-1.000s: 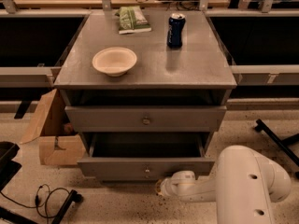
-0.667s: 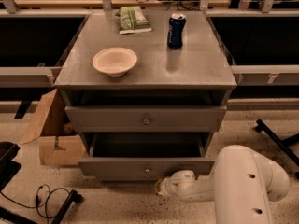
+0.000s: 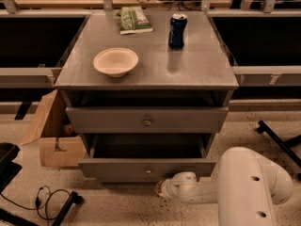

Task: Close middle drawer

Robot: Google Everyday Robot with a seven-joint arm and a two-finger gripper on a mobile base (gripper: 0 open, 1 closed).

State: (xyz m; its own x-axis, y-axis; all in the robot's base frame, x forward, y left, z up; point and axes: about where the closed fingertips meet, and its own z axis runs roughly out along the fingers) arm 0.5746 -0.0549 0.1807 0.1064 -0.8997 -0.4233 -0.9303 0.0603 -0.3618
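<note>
The white gripper (image 3: 163,188), its grip state impossible to tell, sits just below the front of the pulled-out grey wooden middle drawer (image 3: 117,169); best to press flat near the round metal knob (image 3: 148,172) just above it, pushing straight inward.

The tool (image 3: 162,188), just below the front of the wide grey wooden middle drawer (image 3: 141,166), is seen only in part; the bulky white arm housing (image 3: 254,187) is cut off by the bottom edge.
</note>
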